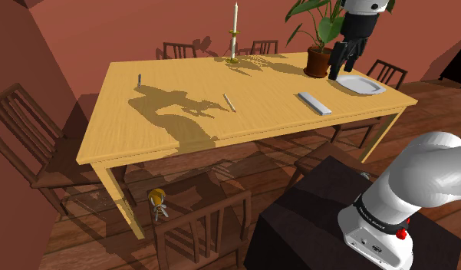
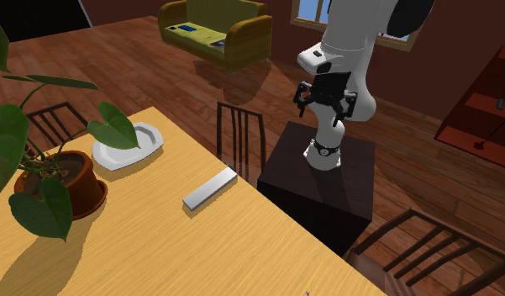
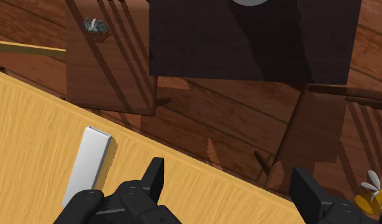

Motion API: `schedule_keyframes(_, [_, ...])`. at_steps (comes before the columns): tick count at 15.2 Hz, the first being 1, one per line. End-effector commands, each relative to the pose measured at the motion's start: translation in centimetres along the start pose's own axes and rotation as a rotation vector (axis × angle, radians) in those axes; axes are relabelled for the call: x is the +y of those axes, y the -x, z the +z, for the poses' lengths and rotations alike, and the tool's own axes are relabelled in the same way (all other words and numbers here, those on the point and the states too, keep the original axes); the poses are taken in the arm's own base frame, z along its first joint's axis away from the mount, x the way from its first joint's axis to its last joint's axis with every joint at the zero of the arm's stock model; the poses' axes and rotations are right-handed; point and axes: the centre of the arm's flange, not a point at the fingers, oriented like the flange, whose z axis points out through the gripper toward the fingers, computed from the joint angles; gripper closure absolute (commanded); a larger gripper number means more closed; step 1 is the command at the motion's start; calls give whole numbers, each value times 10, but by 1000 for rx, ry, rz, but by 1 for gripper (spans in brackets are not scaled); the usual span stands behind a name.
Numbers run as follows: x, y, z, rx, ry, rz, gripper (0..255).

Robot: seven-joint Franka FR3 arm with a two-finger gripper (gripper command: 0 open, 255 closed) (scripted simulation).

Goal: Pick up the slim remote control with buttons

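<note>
My pincer hangs with fingers apart, clasping nothing; one pale slim remote lies flat on the tabletop, near the single white plate; a crooked descent might nudge it over the edge; beside the plate, one potted plant; farther off, one candlestick.

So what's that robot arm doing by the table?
It looks set to go for the remote. The white arm holds its black gripper open in the air, high over the table's edge. The slim grey remote lies flat by that edge, near a white plate and a potted plant. Nothing is touching it yet.
</note>
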Motion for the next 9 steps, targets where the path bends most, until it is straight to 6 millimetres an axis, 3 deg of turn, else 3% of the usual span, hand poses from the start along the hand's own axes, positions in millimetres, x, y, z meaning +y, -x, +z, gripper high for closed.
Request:
schedule_keyframes(1, [0, 0, 0, 0, 0, 0, 0])
schedule_keyframes(9, [71, -48, 61, 15, -9, 43, 0])
